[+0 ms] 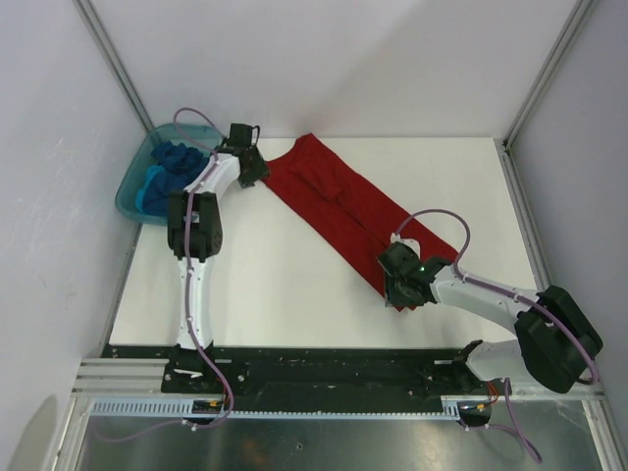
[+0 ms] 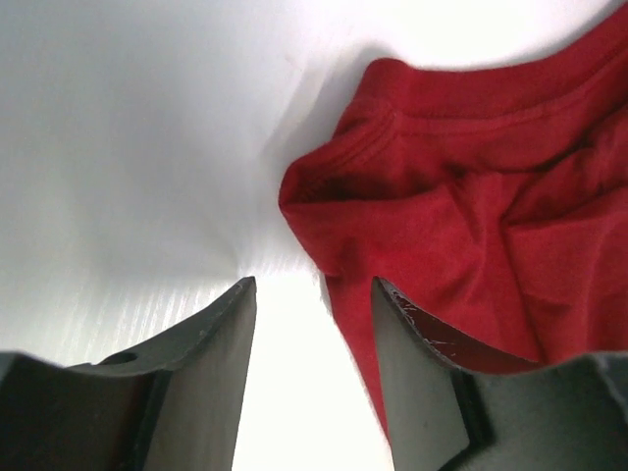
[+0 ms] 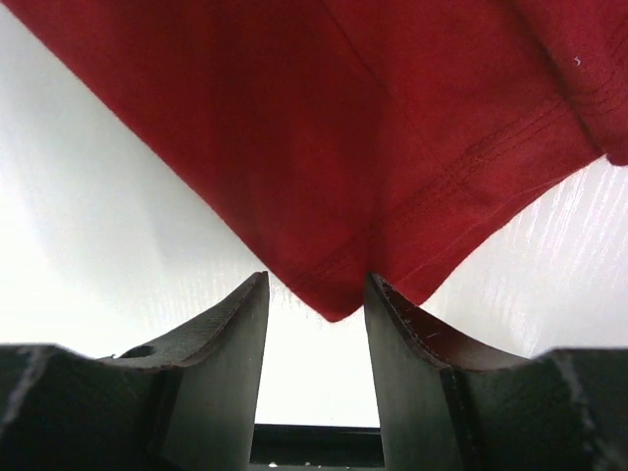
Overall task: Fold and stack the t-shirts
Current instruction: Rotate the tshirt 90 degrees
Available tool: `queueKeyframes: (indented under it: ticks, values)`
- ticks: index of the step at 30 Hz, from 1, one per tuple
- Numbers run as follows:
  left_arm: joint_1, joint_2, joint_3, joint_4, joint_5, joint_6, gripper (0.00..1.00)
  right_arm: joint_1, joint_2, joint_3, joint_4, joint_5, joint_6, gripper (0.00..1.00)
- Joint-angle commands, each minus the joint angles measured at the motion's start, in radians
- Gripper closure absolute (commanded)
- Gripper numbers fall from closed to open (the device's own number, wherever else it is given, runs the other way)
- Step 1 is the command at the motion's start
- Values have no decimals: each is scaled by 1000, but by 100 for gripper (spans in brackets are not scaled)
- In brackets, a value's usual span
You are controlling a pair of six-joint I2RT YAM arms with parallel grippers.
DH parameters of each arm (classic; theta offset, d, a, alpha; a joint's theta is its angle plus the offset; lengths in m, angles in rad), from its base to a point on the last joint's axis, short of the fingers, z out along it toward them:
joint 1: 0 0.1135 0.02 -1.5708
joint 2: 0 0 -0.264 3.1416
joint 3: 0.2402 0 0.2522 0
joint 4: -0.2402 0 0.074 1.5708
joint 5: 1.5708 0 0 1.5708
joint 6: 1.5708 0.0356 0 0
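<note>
The bright red cloth t-shirt is laid diagonally across the white table, its far-left end just beside the spread left jaws, its near-right hem corner pointed between the spread right jaws, unpinched.

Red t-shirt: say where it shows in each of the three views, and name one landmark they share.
Top external: the red t-shirt lies as a long diagonal band, upper middle down toward the right.
Left wrist: the red t-shirt fills the right half, bunched end toward the middle.
Right wrist: the red t-shirt fills the top, hemmed corner pointing down.
Shared landmark: the white table under it, in all three.
</note>
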State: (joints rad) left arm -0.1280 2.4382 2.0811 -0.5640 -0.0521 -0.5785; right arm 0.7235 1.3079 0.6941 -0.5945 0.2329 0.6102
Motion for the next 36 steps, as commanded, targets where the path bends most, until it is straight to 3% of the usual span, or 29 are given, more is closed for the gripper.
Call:
queueKeyframes:
  ticks: [1,7,9,13,15,27,34,36]
  values:
    - [-5,-126,-13,0,12,6,44,3,32,-2,-11,42,21,51]
    - [-6,-217,-77,1,24,3,41,2,73,-1,5,71,32,55]
    - [-8,-252,-116,2,35,-3,40,6,91,-1,14,74,32,64]
    - [-15,-344,-231,7,57,-27,40,37,118,0,42,50,39,92]
    - [-22,-405,-323,13,68,-52,40,66,126,5,61,22,53,98]
    - [-29,-976,-1117,128,12,-166,40,423,397,267,186,-111,234,100]
    - [-30,-1260,-1359,120,38,-166,43,549,626,511,269,-210,311,100]
    - [-33,-1313,-1401,110,70,-173,44,559,634,543,264,-218,322,92]
